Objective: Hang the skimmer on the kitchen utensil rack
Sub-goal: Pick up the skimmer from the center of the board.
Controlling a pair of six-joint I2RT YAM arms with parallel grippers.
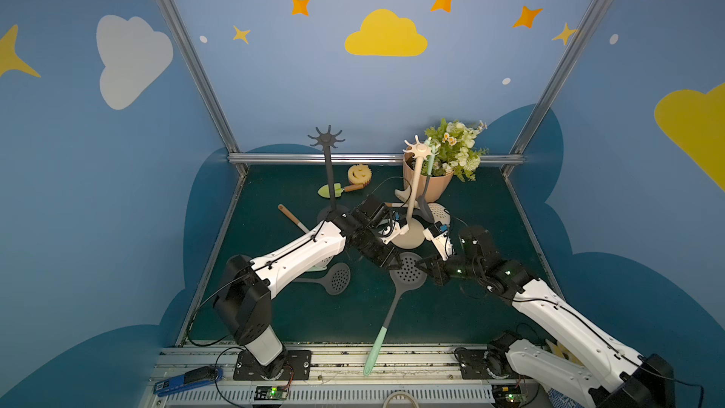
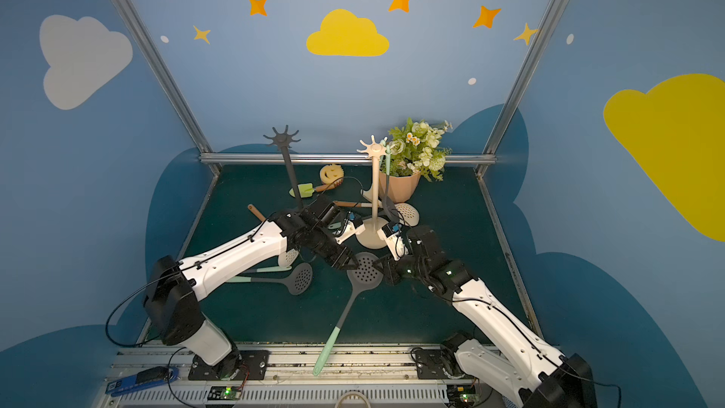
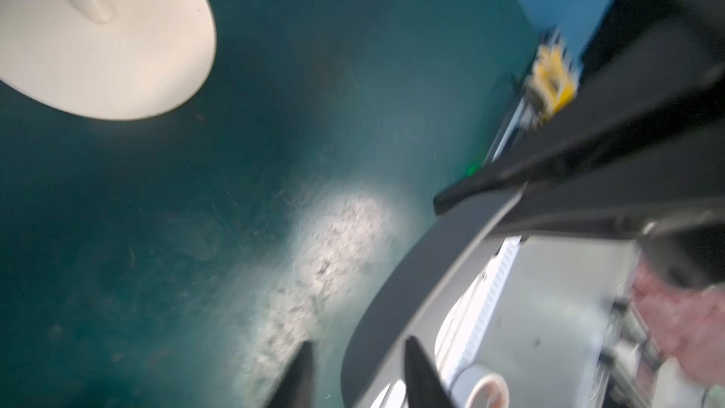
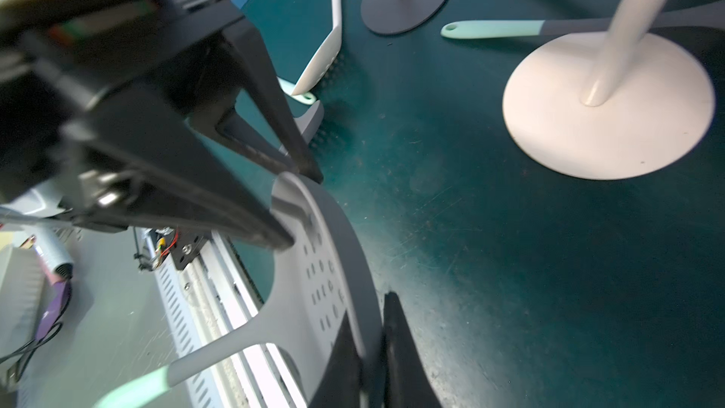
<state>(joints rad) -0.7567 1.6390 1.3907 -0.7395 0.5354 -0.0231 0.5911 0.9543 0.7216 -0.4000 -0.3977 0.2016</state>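
Skimmer (image 1: 408, 274): head raised above the tabletop (image 1: 314, 319) between the 2 tools, long axis running to the mint handle at the front rail (image 1: 412, 351)
Right tool (image 4: 368, 306): clamped on the head's rim
Left tool (image 3: 359, 347): jaws apart, straddling the opposite rim
Cream rack (image 1: 410, 206): just beyond the head, so the lift probably falls to the right arm

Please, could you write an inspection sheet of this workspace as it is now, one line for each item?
Surface: dark green mat, scuffed.
Job's things: skimmer lifted off the mat; beige rack carries one ladle; grey rack holds nothing.
Clutter: second grey skimmer, white skimmer, sponge, trowel, flower pot.
Grippers: right gripper shut on the skimmer's head rim; left gripper open, astride that rim.
Cables: black cable loops beside the mat.
Surroundings: blue walls with clouds and stars.
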